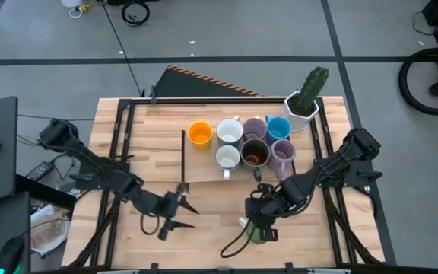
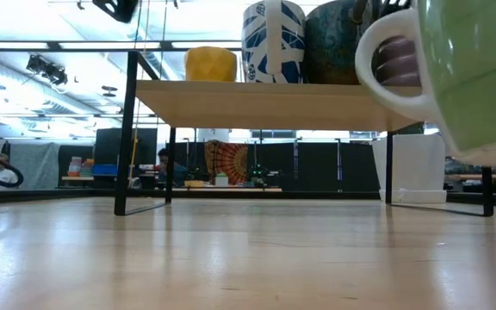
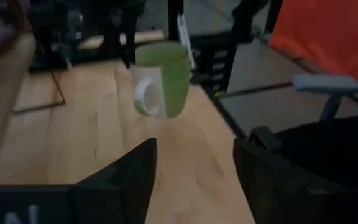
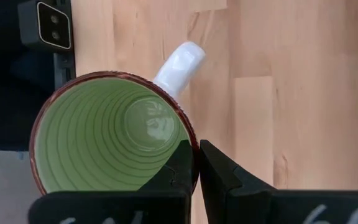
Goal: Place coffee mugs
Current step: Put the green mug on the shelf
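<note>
My right gripper (image 1: 261, 221) is near the table's near edge, shut on a green mug (image 1: 255, 230) with a white handle (image 4: 179, 65). The low view shows this mug (image 2: 476, 77) close up. Seven more mugs stand on a raised wooden shelf (image 2: 265, 103): orange (image 1: 200, 133), white (image 1: 229, 131), lavender (image 1: 255, 128), blue (image 1: 278, 127), white (image 1: 227, 157), dark brown (image 1: 255, 152) and lavender (image 1: 283, 152). My left gripper (image 1: 182, 207) hangs open left of the green mug (image 3: 160, 78), touching nothing. My right gripper pinches the green mug's rim (image 4: 190, 140) on the side next to the handle, one finger (image 4: 176, 171) inside the cup and one finger (image 4: 219, 171) outside. The fingers come from above, pointing down. The mug hangs roughly upright, mouth up, lifted clear of the table.
A white faceted pot with a green cactus (image 1: 304, 103) stands at the shelf's far right corner. The shelf rests on black legs (image 2: 126, 129) with open room beneath. Bare wood (image 1: 211, 221) lies between the two grippers. A small camera block (image 4: 45, 25) sits at the near edge.
</note>
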Controlling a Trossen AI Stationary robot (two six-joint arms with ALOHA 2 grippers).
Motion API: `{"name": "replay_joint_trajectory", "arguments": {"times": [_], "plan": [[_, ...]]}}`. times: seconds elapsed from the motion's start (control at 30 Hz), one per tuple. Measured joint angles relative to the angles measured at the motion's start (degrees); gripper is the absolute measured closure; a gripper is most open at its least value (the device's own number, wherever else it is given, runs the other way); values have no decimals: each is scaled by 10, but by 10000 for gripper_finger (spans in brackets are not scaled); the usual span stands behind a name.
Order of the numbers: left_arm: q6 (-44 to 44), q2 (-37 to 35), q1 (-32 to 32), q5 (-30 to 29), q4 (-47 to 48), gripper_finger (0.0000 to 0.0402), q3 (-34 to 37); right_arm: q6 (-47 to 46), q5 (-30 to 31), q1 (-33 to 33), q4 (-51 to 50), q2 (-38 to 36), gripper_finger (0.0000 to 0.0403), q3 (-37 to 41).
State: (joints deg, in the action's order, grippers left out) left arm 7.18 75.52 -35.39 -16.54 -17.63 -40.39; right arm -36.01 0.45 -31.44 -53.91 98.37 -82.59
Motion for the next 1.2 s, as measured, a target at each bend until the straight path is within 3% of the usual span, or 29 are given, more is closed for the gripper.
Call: {"name": "replay_joint_trajectory", "arguments": {"times": [0.17, 0.4, 0.57, 0.9, 1.2], "plan": [[12, 90, 3, 0, 5, 161, -52, -4, -4, 0, 26, 3, 385, 13], [-13, 174, 4, 13, 4, 172, -112, 2, -1, -5, 29, 45, 385, -6], [7, 214, 10, 0, -7, 179, -127, 16, 10, -9, 0, 95, 385, -65], [66, 222, 13, -16, 35, 180, -129, 80, 49, -1, -97, 215, 385, -247], [103, 154, -15, -30, 158, 180, -120, 163, 57, 24, -130, 292, 385, -374]]}}
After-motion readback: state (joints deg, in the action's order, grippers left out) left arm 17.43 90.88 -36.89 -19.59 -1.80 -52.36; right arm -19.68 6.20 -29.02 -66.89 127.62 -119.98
